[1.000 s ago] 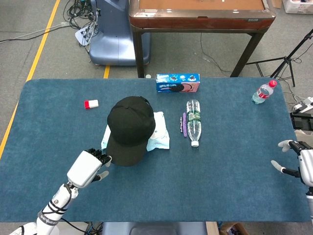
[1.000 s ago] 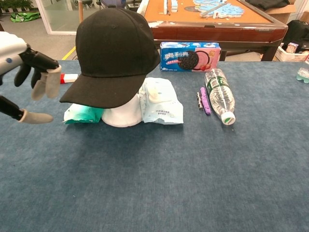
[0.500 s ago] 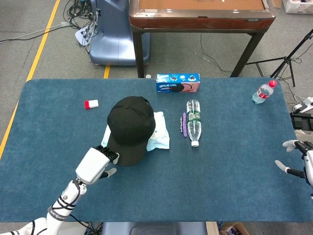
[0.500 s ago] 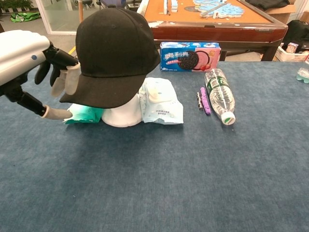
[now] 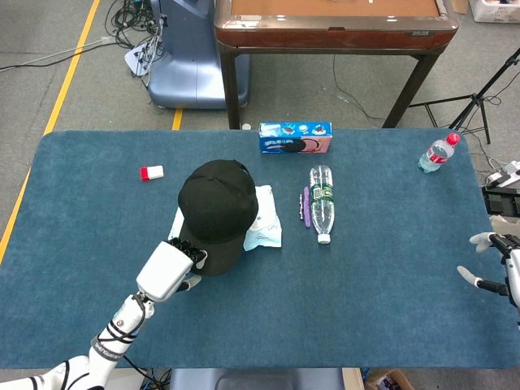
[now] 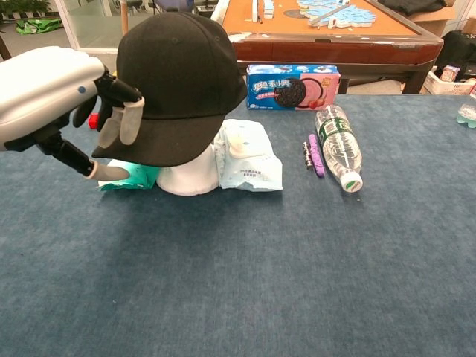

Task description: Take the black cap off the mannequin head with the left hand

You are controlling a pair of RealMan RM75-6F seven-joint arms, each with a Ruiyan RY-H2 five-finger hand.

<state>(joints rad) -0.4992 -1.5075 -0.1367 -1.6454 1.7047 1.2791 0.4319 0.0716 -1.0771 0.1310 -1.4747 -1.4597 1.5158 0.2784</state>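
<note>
We log the black fabric cap (image 6: 175,82) on the white mannequin head (image 6: 188,177); left hand (image 6: 71,104) fingers apart astride its brim. Only the head view shows the right hand (image 5: 500,264), spread, holding nothing.

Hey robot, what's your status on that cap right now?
Left hand open at the brim, not gripping. Right hand open, idle. Black cap on mannequin head. Nothing blocking.

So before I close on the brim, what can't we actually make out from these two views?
- Contact: chest view, left hand fingers overlap the black cap brim; touching or not is unclear.
- White mannequin head: mostly hidden under the cap, both views.
- Right hand: cut by head view's edge, absent from chest view.
- Teal packet: partly behind brim.
</note>
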